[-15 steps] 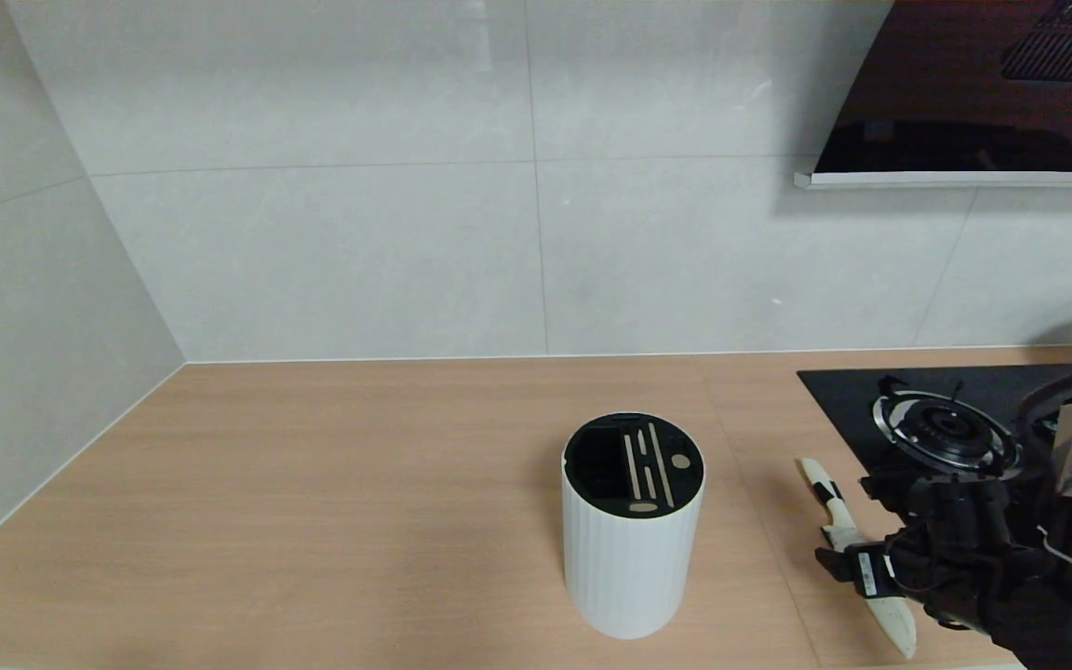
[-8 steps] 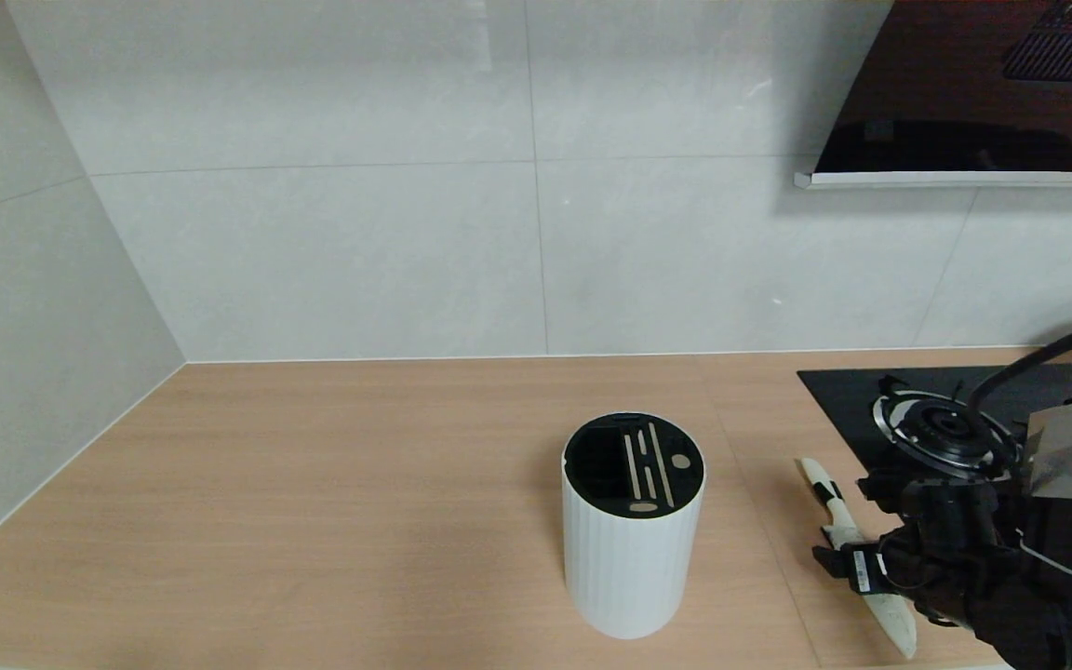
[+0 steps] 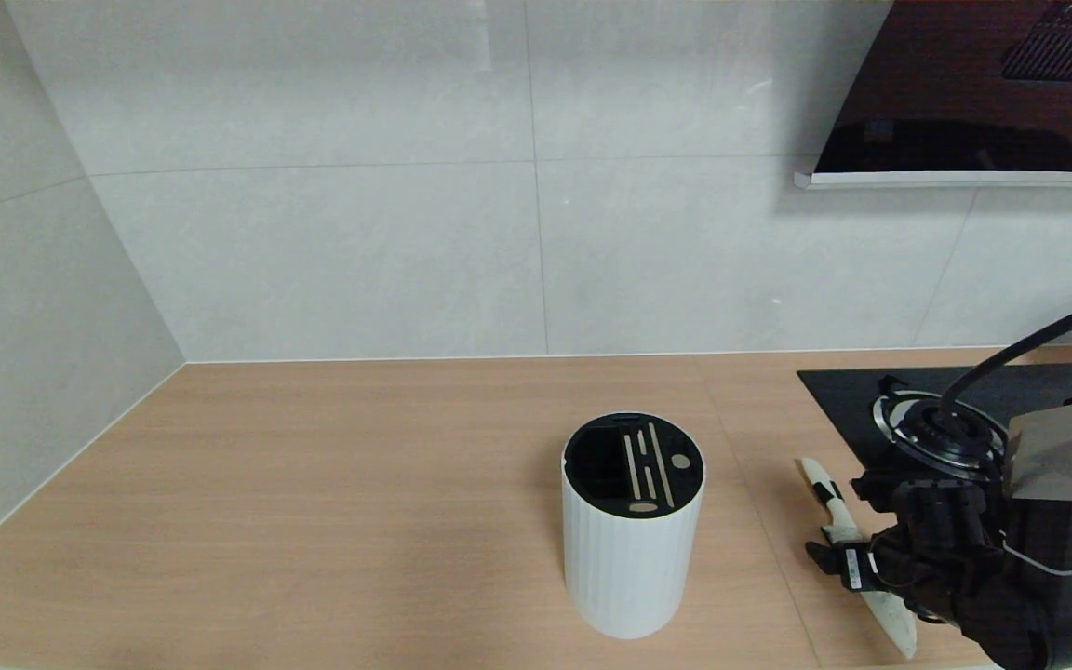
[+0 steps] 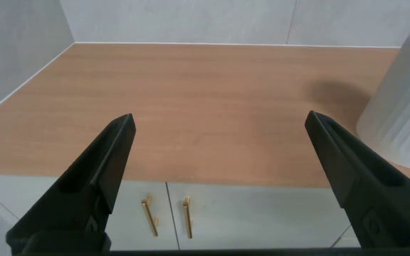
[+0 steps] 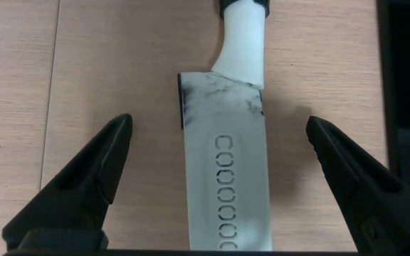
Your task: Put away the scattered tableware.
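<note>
A white knife [image 3: 831, 505] with a black-banded handle lies on the wooden counter [image 3: 359, 484], just left of the stove. My right gripper [image 3: 848, 526] hovers over it, open, with one finger on each side of the blade. In the right wrist view the blade [image 5: 226, 149], marked with a row of oval holes, lies between the spread fingers of the right gripper [image 5: 218, 126], untouched. A white ribbed knife holder [image 3: 631, 544] with a black slotted top stands upright left of the knife. My left gripper [image 4: 219, 121] is open and empty at the counter's front edge, with the holder [image 4: 404, 107] off to one side.
A black gas stove [image 3: 941, 428] with a burner sits at the right, close behind the right arm. A dark range hood [image 3: 964, 93] hangs above it. Tiled walls close off the back and left. Cabinet doors with gold handles [image 4: 151, 217] are below the counter edge.
My right arm has shifted slightly to the left over the knife. The knife and holder have not moved.
</note>
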`<state>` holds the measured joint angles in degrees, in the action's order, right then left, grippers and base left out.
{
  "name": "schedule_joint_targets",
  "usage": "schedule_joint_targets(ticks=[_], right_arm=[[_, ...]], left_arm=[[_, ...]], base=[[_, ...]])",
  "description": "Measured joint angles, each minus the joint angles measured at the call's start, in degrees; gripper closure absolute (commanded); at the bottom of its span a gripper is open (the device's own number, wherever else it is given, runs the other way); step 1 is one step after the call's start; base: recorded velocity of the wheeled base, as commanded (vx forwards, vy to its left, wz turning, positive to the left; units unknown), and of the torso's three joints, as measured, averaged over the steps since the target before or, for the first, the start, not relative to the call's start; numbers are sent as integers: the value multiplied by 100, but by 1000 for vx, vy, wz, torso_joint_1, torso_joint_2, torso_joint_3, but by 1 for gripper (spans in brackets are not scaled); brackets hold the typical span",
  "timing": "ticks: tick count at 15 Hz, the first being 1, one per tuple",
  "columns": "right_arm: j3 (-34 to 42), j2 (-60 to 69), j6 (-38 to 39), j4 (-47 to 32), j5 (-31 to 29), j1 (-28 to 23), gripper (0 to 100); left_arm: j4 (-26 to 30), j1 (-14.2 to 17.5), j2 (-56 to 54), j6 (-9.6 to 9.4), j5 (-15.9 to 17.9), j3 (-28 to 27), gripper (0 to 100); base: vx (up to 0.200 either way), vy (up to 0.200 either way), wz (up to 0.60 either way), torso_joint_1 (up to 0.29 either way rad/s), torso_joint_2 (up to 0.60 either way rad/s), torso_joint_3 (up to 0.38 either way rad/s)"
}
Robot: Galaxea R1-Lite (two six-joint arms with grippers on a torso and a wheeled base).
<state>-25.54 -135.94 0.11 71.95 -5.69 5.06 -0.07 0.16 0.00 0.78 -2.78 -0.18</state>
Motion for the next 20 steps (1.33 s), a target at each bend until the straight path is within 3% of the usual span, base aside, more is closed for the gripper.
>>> schedule_joint_targets(ticks=[1,10,15,20], right_arm=[[-4,-11,7,1,12,-10,100],[-4,-91,-4,20,187,-95,100],[328,-6,-22,951,167,-85,100],[584,683,-6,1050,113,-44,100]], left_arm=[[0,0,0,-2,0,0,0],[0,-2,0,0,0,0,0],[0,-2,0,-12,-1,0,0],[-2,0,0,-40,0,0,0]], base=[[0,0,0,0,0,0],[0,0,0,0,0,0],[0,0,0,0,0,0],[0,0,0,0,0,0]])
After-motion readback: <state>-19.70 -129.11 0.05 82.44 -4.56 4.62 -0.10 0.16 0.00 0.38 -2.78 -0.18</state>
